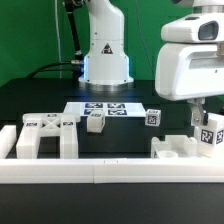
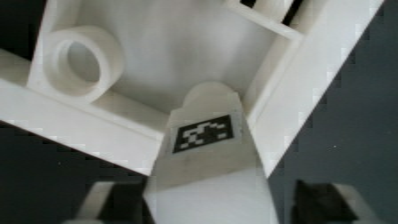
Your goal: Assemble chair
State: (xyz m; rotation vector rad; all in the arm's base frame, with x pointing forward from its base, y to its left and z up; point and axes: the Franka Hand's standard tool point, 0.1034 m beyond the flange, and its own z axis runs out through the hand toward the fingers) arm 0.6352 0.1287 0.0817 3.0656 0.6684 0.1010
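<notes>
My gripper (image 1: 205, 124) is at the exterior view's right, closing on a small white tagged chair post (image 1: 210, 134). The post is at the corner of a white chair frame piece (image 1: 176, 150) that lies on the black table. In the wrist view the post (image 2: 206, 140) runs out from between my fingers (image 2: 107, 200), tag facing the camera. It overlaps the frame piece (image 2: 107, 100) in this view, next to a round hole (image 2: 75, 60). I cannot tell whether the post touches the frame. A legged chair frame (image 1: 45, 135) lies at the left.
Two small white tagged pieces (image 1: 95, 122) (image 1: 153, 117) stand mid-table. The marker board (image 1: 105, 108) lies behind them, in front of the robot base (image 1: 105, 55). A long low white border rail (image 1: 100, 172) runs along the front edge.
</notes>
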